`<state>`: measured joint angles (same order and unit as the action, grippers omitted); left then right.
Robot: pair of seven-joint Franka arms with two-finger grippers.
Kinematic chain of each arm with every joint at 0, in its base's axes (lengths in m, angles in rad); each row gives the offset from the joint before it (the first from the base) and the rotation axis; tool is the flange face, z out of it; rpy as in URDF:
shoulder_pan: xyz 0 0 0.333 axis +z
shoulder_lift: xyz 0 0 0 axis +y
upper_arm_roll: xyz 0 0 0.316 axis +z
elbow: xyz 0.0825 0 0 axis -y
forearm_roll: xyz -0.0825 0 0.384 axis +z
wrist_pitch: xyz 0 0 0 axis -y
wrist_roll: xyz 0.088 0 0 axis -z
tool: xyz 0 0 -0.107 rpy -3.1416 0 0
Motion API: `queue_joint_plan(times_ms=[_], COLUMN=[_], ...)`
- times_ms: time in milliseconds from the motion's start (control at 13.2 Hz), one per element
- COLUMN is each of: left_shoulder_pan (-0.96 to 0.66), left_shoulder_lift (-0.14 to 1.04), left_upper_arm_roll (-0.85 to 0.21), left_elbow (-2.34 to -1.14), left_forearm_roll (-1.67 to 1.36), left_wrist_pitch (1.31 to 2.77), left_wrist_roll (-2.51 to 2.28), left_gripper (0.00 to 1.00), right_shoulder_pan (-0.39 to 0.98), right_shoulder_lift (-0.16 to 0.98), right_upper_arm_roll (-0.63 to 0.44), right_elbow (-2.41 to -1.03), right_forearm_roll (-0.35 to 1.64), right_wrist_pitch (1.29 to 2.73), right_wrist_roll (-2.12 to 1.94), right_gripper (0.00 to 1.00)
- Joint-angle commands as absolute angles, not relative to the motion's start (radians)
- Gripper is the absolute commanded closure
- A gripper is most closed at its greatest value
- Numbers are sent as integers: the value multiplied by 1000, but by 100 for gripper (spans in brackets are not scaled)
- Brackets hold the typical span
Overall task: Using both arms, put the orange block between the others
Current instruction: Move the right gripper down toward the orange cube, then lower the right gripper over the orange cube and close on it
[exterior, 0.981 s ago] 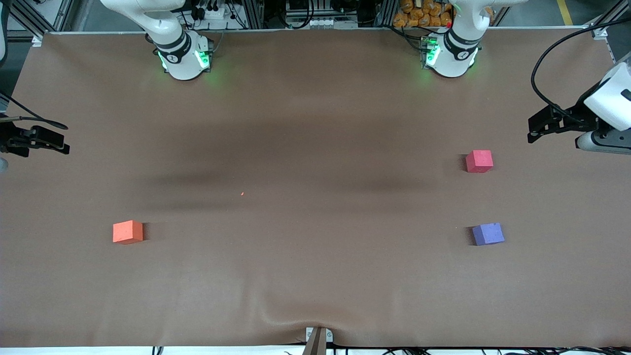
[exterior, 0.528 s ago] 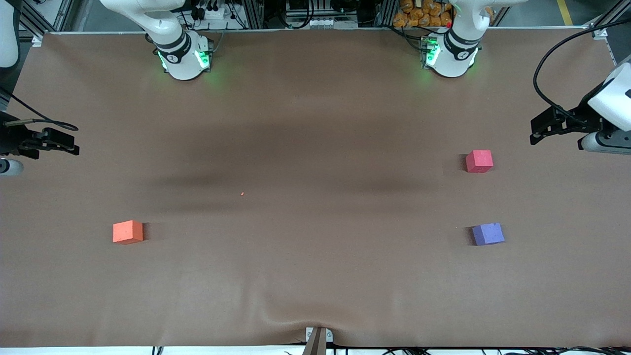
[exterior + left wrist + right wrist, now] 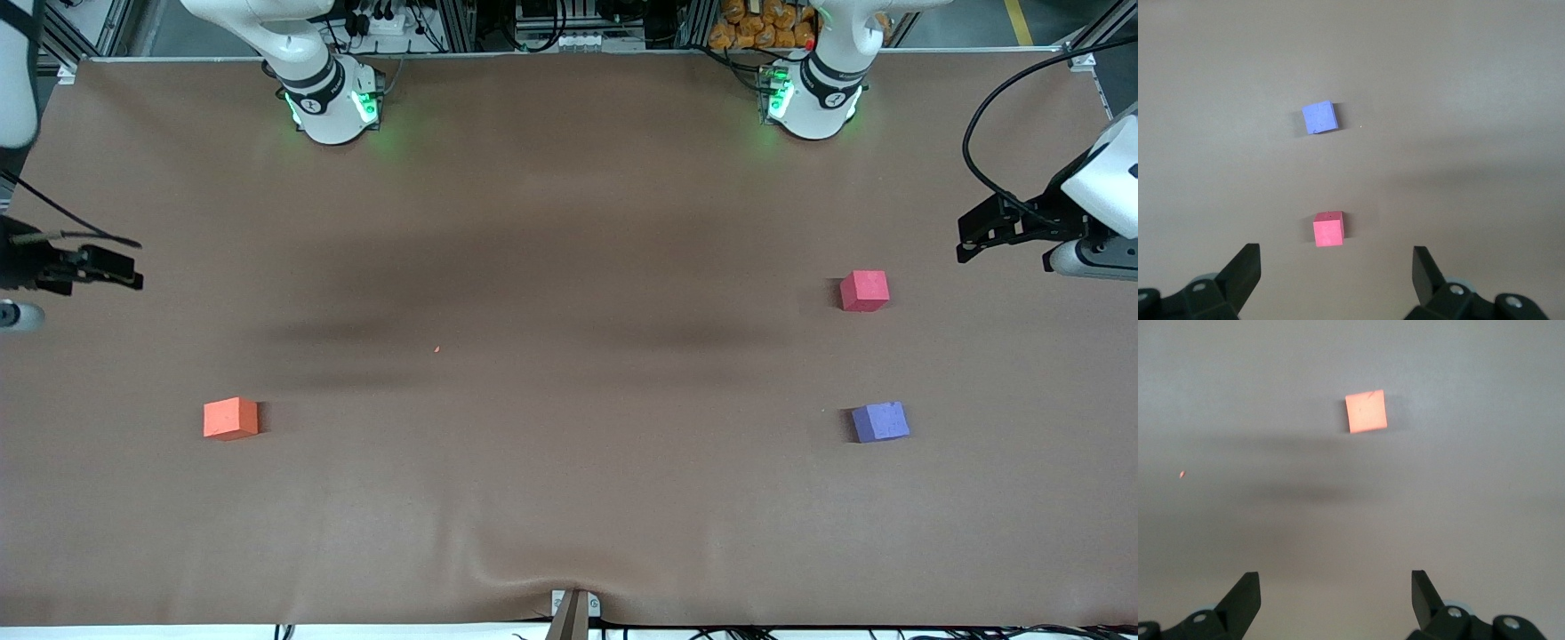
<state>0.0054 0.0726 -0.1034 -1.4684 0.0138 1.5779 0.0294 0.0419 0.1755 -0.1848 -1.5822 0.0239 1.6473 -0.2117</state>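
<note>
High at the surface's (image 3: 569,222) ends, the left end effector (image 3: 1337,267) and right end effector (image 3: 1336,587) gape empty. The small matte orange foam cube (image 3: 230,418) sits toward the right arm's end, well apart from the red-pink cube (image 3: 864,291) and purple-blue cube (image 3: 880,421). Nothing's been picked up yet; the right one is already descending.

You've got nothing to read here: no text, label, brand, number or sign comes through clearly on anything in any view. The only marks are small round dark emblems on the white arm bases (image 3: 333,107) by the green lights, and you can't make out what they say
</note>
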Motion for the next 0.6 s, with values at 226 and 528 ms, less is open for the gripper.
queue_joint_plan(times_ms=[226, 528], left_shoulder_pan=[11, 8], left_shoulder_lift=[74, 72], left_upper_arm_roll=[-110, -112], left_elbow=[-1462, -1462], left_forearm_roll=[21, 20], left_wrist_pitch=[1585, 1583], left_wrist_roll=[46, 48], left_gripper=[0, 0], right_shoulder_pan=[31, 29], right_shoulder_lift=[368, 478], right_upper_arm_roll=[-178, -178], right_elbow=[-1551, -1513], right_forearm_roll=[18, 18], right_wrist_pitch=[1856, 1959], right_wrist_roll=[-230, -247], right_gripper=[0, 0])
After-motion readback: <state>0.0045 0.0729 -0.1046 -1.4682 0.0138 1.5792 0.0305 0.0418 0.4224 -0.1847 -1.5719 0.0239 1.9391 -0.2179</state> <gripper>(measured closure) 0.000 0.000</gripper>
